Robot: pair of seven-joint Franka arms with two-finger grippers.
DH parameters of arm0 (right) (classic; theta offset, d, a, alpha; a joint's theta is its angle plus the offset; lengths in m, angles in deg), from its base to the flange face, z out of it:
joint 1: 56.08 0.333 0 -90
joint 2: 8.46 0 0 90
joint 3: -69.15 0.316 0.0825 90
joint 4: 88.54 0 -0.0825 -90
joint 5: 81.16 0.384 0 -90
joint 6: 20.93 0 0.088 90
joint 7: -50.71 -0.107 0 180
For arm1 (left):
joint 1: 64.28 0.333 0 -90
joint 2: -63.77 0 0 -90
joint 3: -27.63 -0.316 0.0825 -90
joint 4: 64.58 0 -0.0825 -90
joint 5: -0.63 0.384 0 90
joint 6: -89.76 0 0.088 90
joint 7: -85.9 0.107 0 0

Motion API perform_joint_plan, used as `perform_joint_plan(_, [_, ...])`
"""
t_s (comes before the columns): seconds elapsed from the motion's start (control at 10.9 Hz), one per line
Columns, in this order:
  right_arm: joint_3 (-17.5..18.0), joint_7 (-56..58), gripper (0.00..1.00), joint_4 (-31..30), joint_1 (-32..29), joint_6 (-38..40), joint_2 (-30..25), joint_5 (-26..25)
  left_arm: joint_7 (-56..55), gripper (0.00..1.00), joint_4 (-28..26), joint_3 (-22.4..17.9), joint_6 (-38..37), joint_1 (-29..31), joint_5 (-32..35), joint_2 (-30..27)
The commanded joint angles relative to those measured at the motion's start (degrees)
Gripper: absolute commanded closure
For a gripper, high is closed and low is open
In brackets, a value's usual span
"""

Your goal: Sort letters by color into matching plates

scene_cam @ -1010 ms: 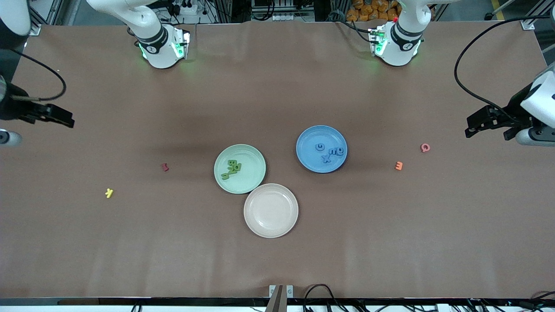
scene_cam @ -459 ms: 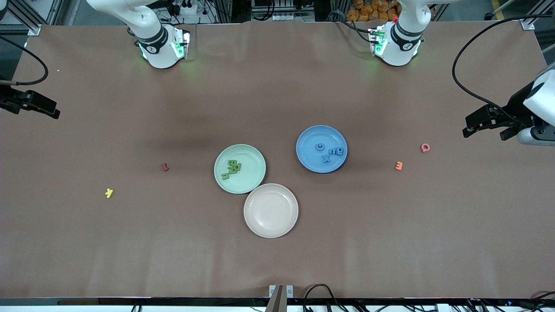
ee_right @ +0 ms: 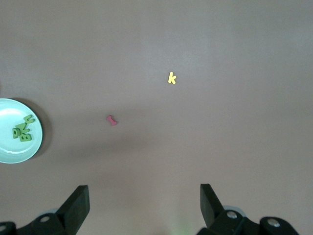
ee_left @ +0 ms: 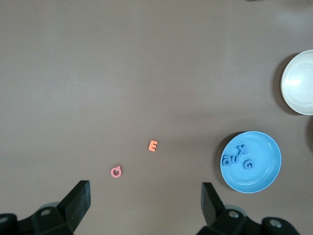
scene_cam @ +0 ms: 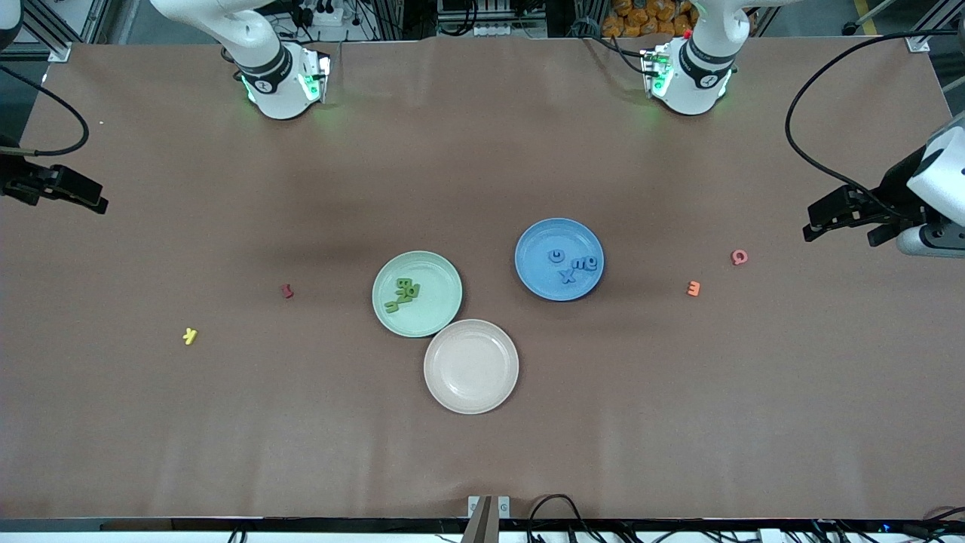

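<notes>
Several green letters (scene_cam: 404, 294) lie clustered in the pale green plate (scene_cam: 441, 305) at mid-table. Several blue letters (scene_cam: 573, 265) lie in the blue plate (scene_cam: 543, 237), which sits toward the left arm's end. My left gripper (scene_cam: 840, 225) hangs open and empty at the left arm's end of the table. In the left wrist view the gripper (ee_left: 145, 196) is over bare table, with the blue plate (ee_left: 266, 171) and its letters (ee_left: 236, 157) off to one side. My right gripper (scene_cam: 71, 194) hangs open and empty at the right arm's end. Its wrist view shows the gripper (ee_right: 143, 193) wide apart, with the green plate (ee_right: 14, 149) far off.
A beige-pink plate (scene_cam: 471, 366) touches the green plate, nearer the front camera. A pink letter (scene_cam: 739, 257) and an orange E (scene_cam: 693, 288) lie near the left gripper. A red letter (scene_cam: 286, 290) and a yellow k (scene_cam: 190, 335) lie toward the right arm's end.
The right gripper has pulled outward toward the right arm's end of the table and risen. The left gripper has shifted only slightly. Plates and letters have not moved.
</notes>
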Motion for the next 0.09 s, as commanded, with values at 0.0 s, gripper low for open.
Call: perform_joint_plan(0.0, [0.27, -0.34, 0.00, -1.81, -0.17, -1.21, -2.03, 0.12, -0.09, 0.00, 0.23, -0.08, 0.35, 0.26, -1.19, 0.02])
